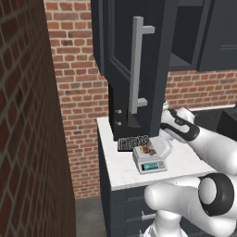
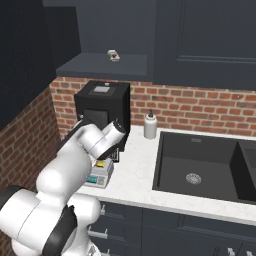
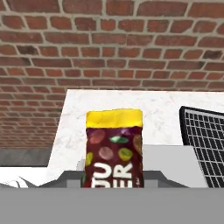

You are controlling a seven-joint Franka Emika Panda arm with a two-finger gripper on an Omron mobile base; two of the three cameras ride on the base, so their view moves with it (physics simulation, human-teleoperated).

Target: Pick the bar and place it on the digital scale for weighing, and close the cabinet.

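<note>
The gripper (image 1: 155,147) pinched the bar (image 3: 114,148) low over the digital scale (image 1: 149,161), ready to release it there.

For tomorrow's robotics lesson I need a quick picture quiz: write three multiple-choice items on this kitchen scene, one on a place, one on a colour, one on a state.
1. Where is the bar?
A. in the sink
B. over the digital scale
C. on the floor

2. What colour is the scale's display?
A. teal
B. red
C. orange

3. How is the cabinet door?
A. shut
B. removed
C. open

Answers:
1 B, the gripper holds it above the platform.
2 A, its front glows teal.
3 C, the door stands swung outward.
</note>
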